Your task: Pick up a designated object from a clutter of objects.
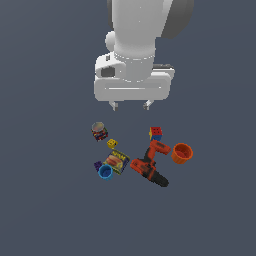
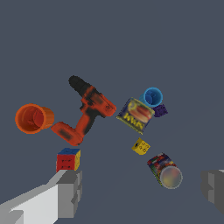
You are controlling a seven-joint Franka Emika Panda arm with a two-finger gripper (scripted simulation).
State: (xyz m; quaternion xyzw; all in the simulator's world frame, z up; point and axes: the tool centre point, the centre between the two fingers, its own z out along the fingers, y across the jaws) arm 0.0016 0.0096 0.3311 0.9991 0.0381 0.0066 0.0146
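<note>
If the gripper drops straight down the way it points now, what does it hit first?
Probably bare floor. The open gripper hangs above the clutter, and in the wrist view the multicoloured can sits nearest between the fingers, though off to one side. Depth is unclear, so contact with the can isn't ruled out.

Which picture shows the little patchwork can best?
The wrist view: the patchwork can appears larger, its grey top and coloured label clear between the open gripper fingers. In the exterior view the can is tiny.

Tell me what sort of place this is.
Most likely a simulated test scene, not a real room: a flat, featureless grey floor with no walls or furniture, evenly rendered clutter such as a power drill and an orange cup, and a plain white gripper overhead.
</note>
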